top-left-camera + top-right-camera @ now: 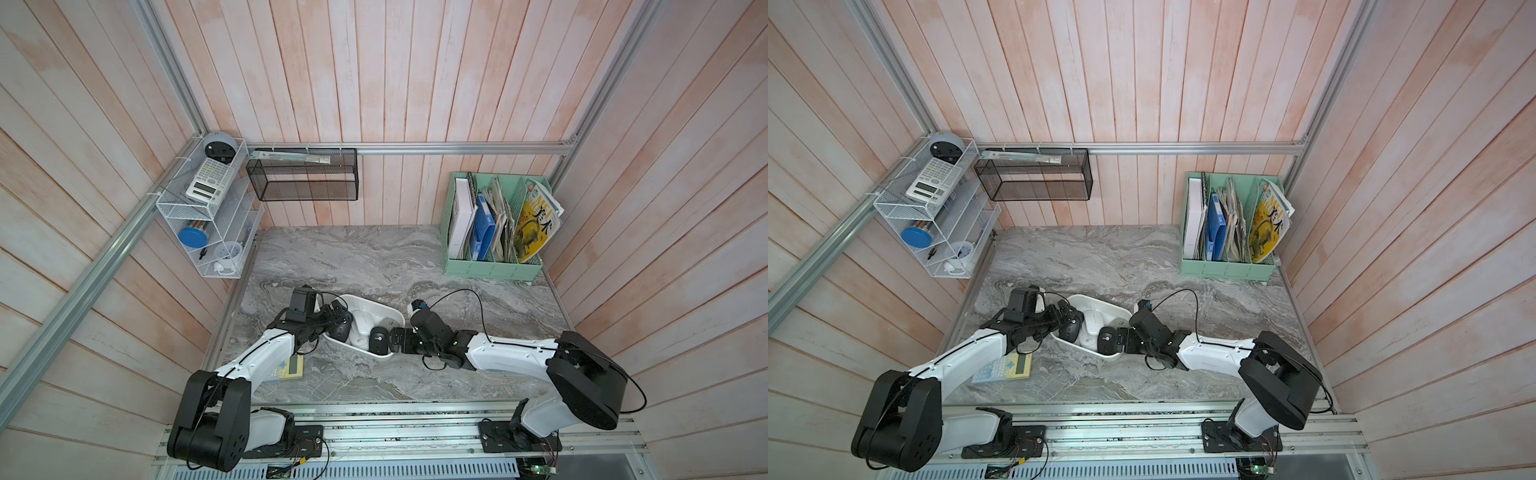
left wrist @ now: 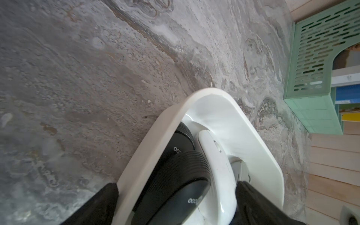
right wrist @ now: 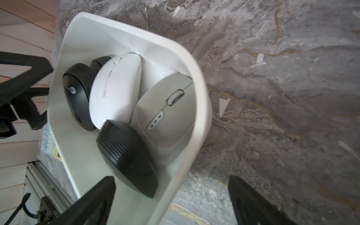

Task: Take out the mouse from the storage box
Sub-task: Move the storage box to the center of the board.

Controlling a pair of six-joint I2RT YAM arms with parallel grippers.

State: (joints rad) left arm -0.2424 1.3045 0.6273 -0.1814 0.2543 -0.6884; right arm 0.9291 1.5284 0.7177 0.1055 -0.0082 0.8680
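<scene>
Right wrist view: the storage box (image 3: 64, 64), a shallow white tub on the grey marble table (image 3: 272, 78), holds five mice crowded together. A black ribbed mouse (image 3: 124, 153) lies at the end nearest the right gripper (image 3: 170, 178). A white mouse (image 3: 115, 87) leans across the middle and a grey mouse (image 3: 167, 109) rests against the end wall by the right gripper. A black mouse with a logo (image 3: 78, 97) sits by the opposite wall, with another black mouse (image 3: 101, 60) behind it (mostly hidden). The right gripper's jaws are spread wide and pinch nothing; one finger is over the box's floor, the other outside over the table, with the end wall between them.

Left wrist view: the left gripper (image 2: 176, 184) is likewise spread and empty, straddling the box's other end.

In both top views the box stands mid-table between the two arms. A calculator (image 1: 1009, 368) lies under the left arm. In the far corner a mint-green file holder (image 1: 490, 270) holds a binder, folders, papers and magazines. A black mesh basket (image 1: 303, 187) carries a flat packet across its rim. A white wire shelf (image 1: 183, 212) holds a second calculator, a blue-lidded jar and a small clock.
</scene>
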